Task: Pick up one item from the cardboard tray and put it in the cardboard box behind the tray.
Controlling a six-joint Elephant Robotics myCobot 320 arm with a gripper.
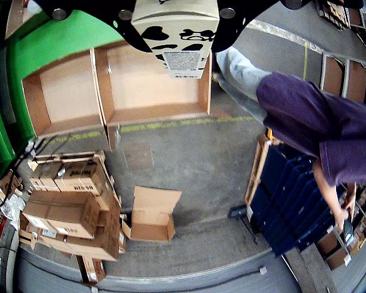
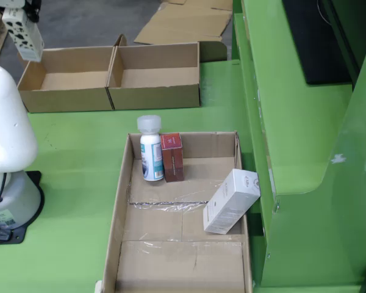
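Cardboard first: your two-compartment brown cardboard box [image 2: 110, 79] sits at the far end of the green table [image 2: 73, 201] in the fixed view, both compartments bare inside. Your gripper [image 1: 174, 30] is carrying a small cream carton printed with black cartoon shapes and a grey label [image 1: 175, 36]; in the wrist view the dark fingers [image 1: 125, 24] pinch it from both sides, above the box and near its outer end wall. In the fixed view the same carton [image 2: 23, 33] shows at top left, over the left compartment's outer edge, not yet lowered. So pickup looks done; placing and release remain, by my judgement. Left in the open cardboard tray [image 2: 119, 201]: a white bottle with blue label [image 2: 151, 151] touching a dark red carton [image 2: 172, 157], and a white carton [image 2: 230, 201] leaning on the right wall. A person in a purple top [image 1: 323, 128] stands on the floor beyond.
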